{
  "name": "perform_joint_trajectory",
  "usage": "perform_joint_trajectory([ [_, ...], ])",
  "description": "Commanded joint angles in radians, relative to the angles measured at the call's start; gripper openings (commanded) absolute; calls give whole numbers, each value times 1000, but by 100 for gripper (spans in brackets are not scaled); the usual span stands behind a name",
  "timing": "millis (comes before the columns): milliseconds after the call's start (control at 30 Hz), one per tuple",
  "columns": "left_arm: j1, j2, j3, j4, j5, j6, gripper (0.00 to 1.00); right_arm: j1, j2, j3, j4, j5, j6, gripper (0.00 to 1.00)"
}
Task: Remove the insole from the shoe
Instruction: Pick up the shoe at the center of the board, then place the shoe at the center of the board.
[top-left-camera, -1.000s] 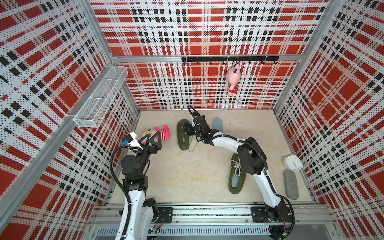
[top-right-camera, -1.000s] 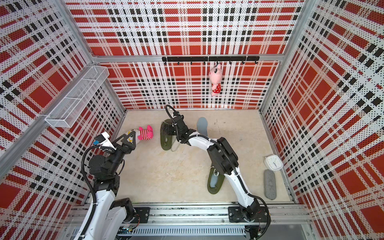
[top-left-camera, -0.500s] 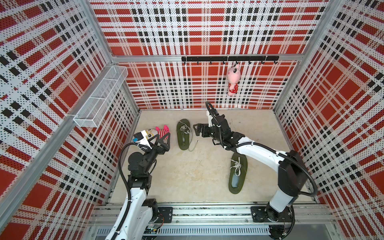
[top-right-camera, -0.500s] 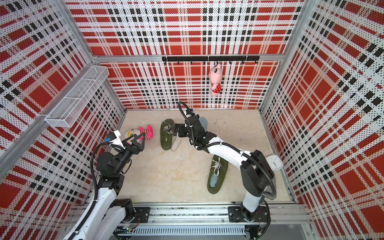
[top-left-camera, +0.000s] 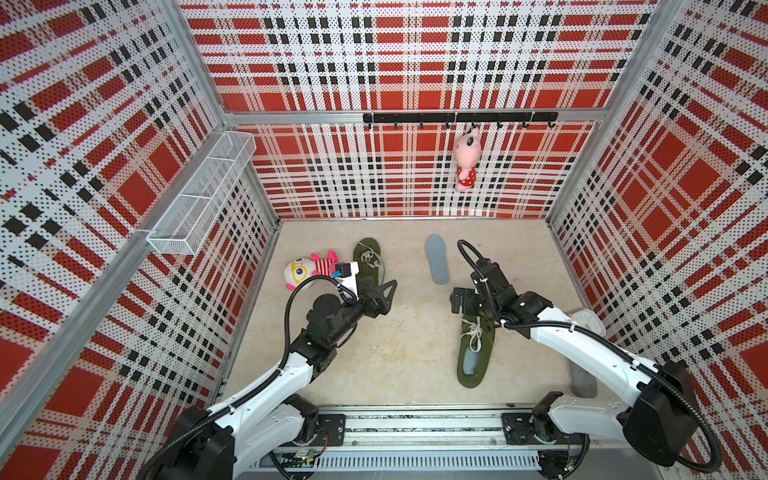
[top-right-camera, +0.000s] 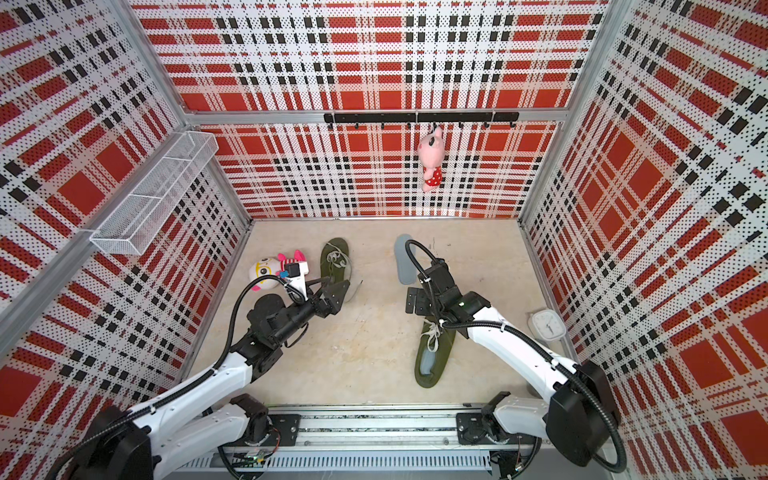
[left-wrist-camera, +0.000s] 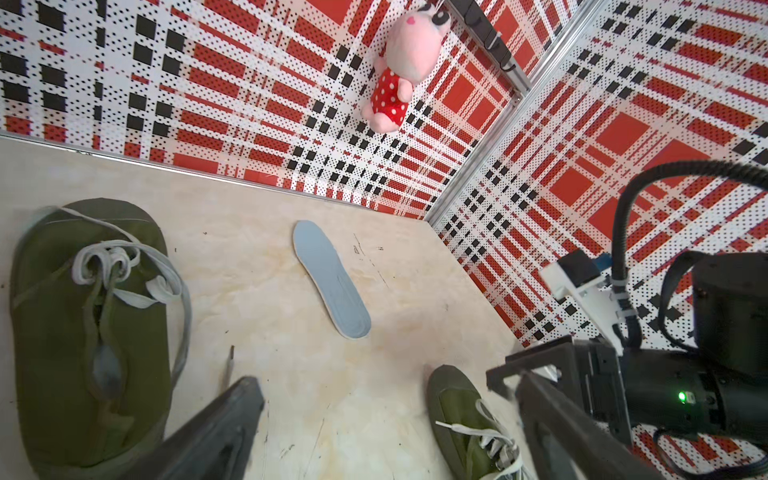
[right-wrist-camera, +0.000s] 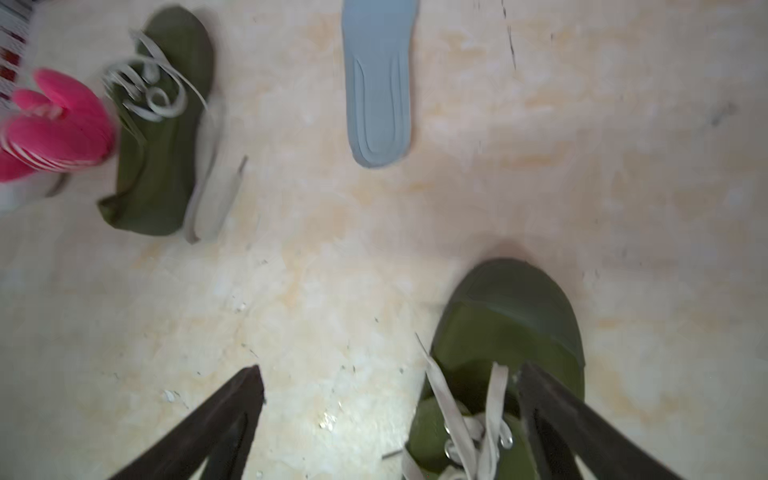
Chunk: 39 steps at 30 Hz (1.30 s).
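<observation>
Now your right claw (top-left-camera: 459, 300), agape and empty, hangs over the near shoe's (top-left-camera: 473, 353) toe; its insole (top-left-camera: 468, 365) lies heelward, toward the rail (top-left-camera: 415, 420); left claw (top-left-camera: 384, 296), agape too, is farther.

Grey insole (top-left-camera: 436, 258), 2 olive shoes
Insole lies flat near the back wall (top-left-camera: 395, 187) (touching neither shoe); rear shoe (top-left-camera: 365, 272) equally near it, front shoe (top-left-camera: 486, 340) well away.

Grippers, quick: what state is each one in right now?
Left gripper: open, holding nothing.
Right gripper: open, holding nothing.
</observation>
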Motion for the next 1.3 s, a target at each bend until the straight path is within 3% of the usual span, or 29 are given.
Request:
perform_joint_trajectory([
  [0,-25,40,28,59,-43,31,100,0,8,-24,-108,-52,78,97],
  [167,-33,71,26,81,-43,26,99,0,39,-93,-121,-76,148,89],
  [333,-32,70,26,81,-46,33,99,0,102,-106,-122,-146,161,70],
  [567,-30,64,26,81,-56,42,99,28,108,-41,-174,-90,135,14],
  [633,-27,63,27,81,-58,46,99,49,108,3,-198,-58,114,3],
  [800,13,45,21,76,-41,47,99,131,132,132,-242,18,90,0],
  [1000,130,15,2,76,49,0,99,208,257,255,-200,-15,69,0],
  [1267,198,-24,-26,37,86,-15,99,241,471,367,-89,-80,9,0],
])
